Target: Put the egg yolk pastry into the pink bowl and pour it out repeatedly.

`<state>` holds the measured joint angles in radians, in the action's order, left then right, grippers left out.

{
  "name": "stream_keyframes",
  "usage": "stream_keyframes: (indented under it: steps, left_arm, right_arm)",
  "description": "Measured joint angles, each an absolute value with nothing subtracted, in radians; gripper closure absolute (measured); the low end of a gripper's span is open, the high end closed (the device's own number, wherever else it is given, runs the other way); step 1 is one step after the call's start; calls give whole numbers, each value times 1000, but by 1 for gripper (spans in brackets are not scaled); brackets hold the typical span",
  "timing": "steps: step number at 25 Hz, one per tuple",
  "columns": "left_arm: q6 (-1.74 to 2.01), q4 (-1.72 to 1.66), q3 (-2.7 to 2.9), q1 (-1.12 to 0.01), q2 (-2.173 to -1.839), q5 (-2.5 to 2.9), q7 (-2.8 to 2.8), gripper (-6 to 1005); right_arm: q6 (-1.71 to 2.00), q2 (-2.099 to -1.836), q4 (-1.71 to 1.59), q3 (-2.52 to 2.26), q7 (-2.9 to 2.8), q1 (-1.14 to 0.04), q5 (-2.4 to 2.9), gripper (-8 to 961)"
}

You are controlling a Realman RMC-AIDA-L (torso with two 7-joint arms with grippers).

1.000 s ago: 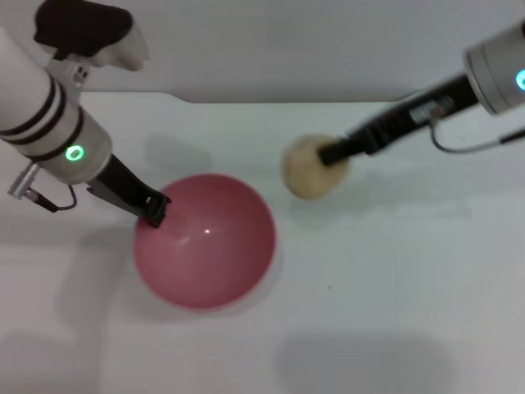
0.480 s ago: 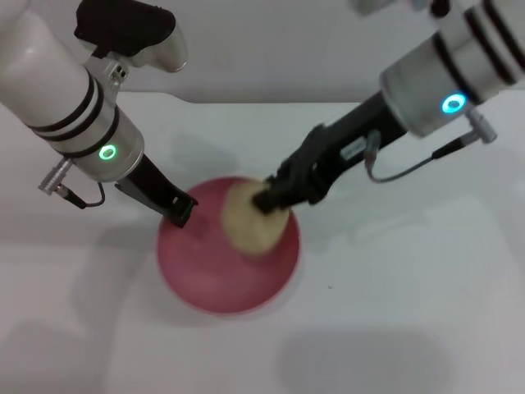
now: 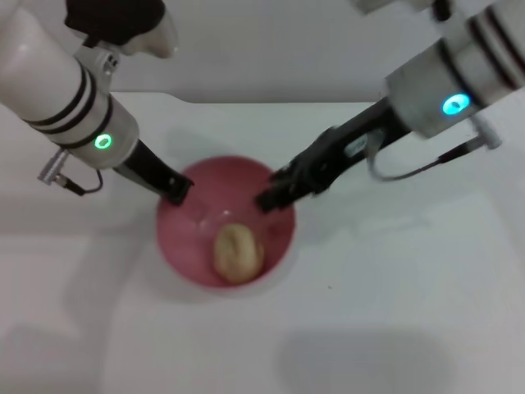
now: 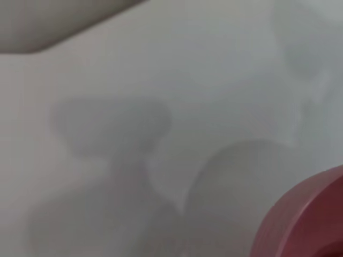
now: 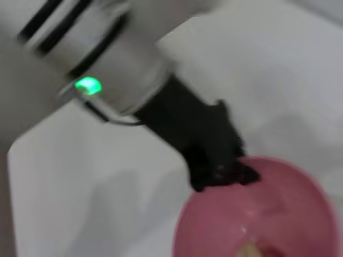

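one egg yolk pastry (image 3: 238, 252), a small rounded, slightly lumpy ball with a matte pale tan-yellow surface, lies inside the one pink bowl (image 3: 280, 248), toward the side of the bowl nearer the robot; a sliver of it also shows at the edge of the right wrist view. the pink bowl is round, deep and glossy, with a smooth plain wall and small bright highlights on its inner surface, and the left gripper holds it up above a flat, matte white table (image 3: 394, 312). two arms are in view, each white and cylindrical with dark bands and one lit ring, green on the left and blue on the right. the left gripper (image 3: 176, 190), black and slender, is closed on the bowl's far-left rim. the right gripper (image 3: 269, 199), also black, hovers over the bowl's far-right rim, holding nothing; how wide its fingers stand cannot be told.
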<state>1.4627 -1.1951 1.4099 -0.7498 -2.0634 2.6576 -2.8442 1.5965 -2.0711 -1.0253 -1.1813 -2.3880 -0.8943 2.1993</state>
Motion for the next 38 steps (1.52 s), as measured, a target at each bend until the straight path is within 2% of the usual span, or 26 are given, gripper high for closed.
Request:
stream_keyframes:
  steps: [5,7,8,9,10,13,14,15,19,23,24,28,30,38]
  left_arm:
    - [1317,-1265,1377,-658,-2056,2674,-2841,999]
    - [1232,-1344,1369,-589,-2056,2676,-2836,1000]
    - [1190,-1383,1370,-555,-2056,2675,-2832,1000]
    - [1090,-1484,1391,-470,-2059,2661,-2819,1000]
    - [1090,-1484,1391,-470,-2059,2661,-2819,1000]
    - [882,-1652,1495,-314,-2057,2630,-2766,1000]
    - [882,-1652,1495,-314,-2057,2630,-2766,1000]
    - [772,-1706,1572,-236,-2056,2629,-2714,1000]
    - [489,-1748,1766,-105,-2057,2642,-2601,1000]
    - [265,-1713,1920,-34,-2056,2671,-2484,999]
    - [71,-1658,2030,3,-2059,2716,-2372,999]
    - [-128,-1574,2134,20,-2061,2769,-2250,999]
    - [-380,-1442,2231,14,-2068,2785,-2090,1000]
    - [-681,-1156,2413,-139,-2077,2643,-1700,999]
  right_arm:
    - [1626,-2060,-1053,-982,-2464,-849,2316,493]
    - [1648,-2057,-1072,-915,-2476,-826,2383,470]
    - [1662,-2056,-1077,-872,-2481,-816,2434,470]
    - [1668,-2055,-1077,-848,-2483,-809,2467,469]
    - [1676,-2055,-1077,-817,-2485,-801,2503,469]
    - [1691,-2054,-1075,-751,-2485,-769,2546,468]
    - [1691,-2053,-1075,-733,-2483,-759,2550,467]
    - [1692,-2053,-1075,-717,-2481,-749,2554,467]
    - [1692,-2052,-1077,-633,-2477,-715,2563,466]
    - [1687,-2051,-1079,-563,-2469,-690,2569,464]
    - [1686,-2051,-1078,-553,-2466,-685,2569,464]
    - [1684,-2051,-1076,-517,-2456,-665,2570,462]
    - [1683,-2053,-1077,-499,-2450,-659,2571,462]
    - [1686,-2057,-1077,-473,-2448,-641,2568,459]
